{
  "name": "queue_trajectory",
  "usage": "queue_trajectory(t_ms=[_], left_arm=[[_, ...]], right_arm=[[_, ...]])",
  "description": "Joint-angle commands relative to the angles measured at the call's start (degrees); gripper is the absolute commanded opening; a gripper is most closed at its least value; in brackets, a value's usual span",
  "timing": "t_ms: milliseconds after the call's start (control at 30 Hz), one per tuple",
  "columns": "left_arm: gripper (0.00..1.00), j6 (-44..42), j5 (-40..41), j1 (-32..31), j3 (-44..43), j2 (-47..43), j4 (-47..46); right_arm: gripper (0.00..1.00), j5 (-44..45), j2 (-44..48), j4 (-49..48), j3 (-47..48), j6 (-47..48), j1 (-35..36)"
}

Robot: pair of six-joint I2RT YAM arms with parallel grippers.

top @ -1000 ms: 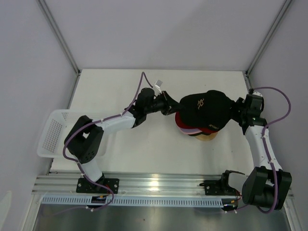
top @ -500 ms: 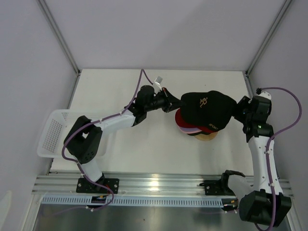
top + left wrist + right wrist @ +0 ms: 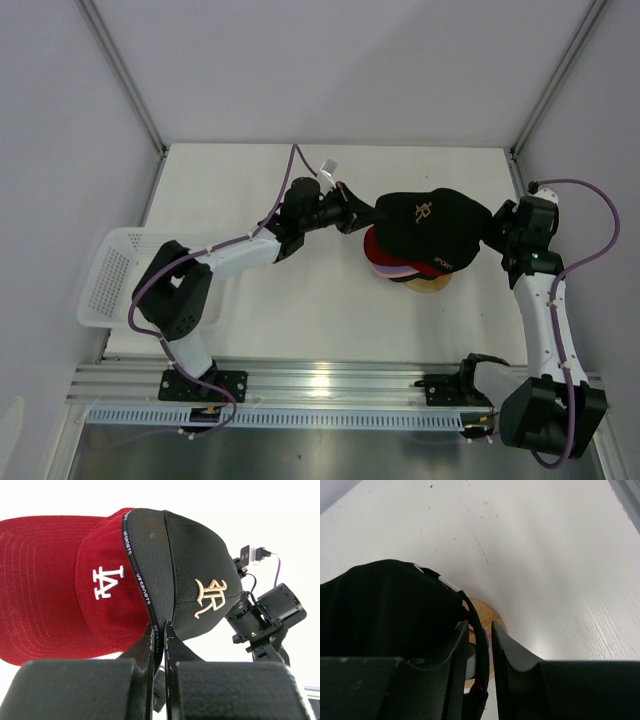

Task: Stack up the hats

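A black hat (image 3: 430, 230) with a gold emblem lies on top of the pile of hats on the wooden stand (image 3: 430, 287). Under it show a red hat (image 3: 372, 248) and a lavender brim (image 3: 395, 270). My left gripper (image 3: 365, 212) is shut on the black hat's brim edge (image 3: 150, 600), with the red hat (image 3: 50, 605) beside it in the left wrist view. My right gripper (image 3: 488, 238) is at the hat's rear. In the right wrist view its fingers (image 3: 481, 630) stand close on either side of the black hat's (image 3: 385, 605) back band, over the stand (image 3: 492, 622).
A white mesh basket (image 3: 105, 275) sits at the table's left edge beside the left arm. Grey walls rise behind and to both sides. The metal rail with the arm bases runs along the near edge.
My left gripper has shifted slightly away and closed on the brim. The black hat has settled a little to the right on the pile. My right wrist swung outward, then came back in slightly.
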State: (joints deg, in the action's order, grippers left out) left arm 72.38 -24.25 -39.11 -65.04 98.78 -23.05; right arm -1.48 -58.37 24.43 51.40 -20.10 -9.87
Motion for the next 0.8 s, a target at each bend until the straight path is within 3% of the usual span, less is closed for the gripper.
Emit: queue_trajectory(t_ms=[0, 333, 400, 533, 767], left_arm=[[0.01, -0.1, 2.3, 1.0, 1.2, -1.1, 2.4], [0.01, 0.0, 1.9, 1.3, 1.6, -0.4, 2.1], [0.01, 0.0, 1.8, 1.3, 1.6, -0.2, 1.9], [0.01, 0.3, 1.5, 1.7, 1.6, 0.1, 1.7], [0.01, 0.4, -2.3, 1.5, 0.1, 0.7, 1.7]], right_arm=[[0.28, 1.3, -0.6, -2.8, -0.3, 0.5, -0.2], [0.27, -1.5, -3.0, -7.2, -2.1, -0.5, -0.3], [0.21, -1.5, -3.9, -7.7, -2.1, -0.4, -0.3], [0.0, -0.5, -5.3, -7.6, -2.0, 0.3, -0.3], [0.0, 1.5, -4.1, 0.5, 2.2, 1.5, -0.3]])
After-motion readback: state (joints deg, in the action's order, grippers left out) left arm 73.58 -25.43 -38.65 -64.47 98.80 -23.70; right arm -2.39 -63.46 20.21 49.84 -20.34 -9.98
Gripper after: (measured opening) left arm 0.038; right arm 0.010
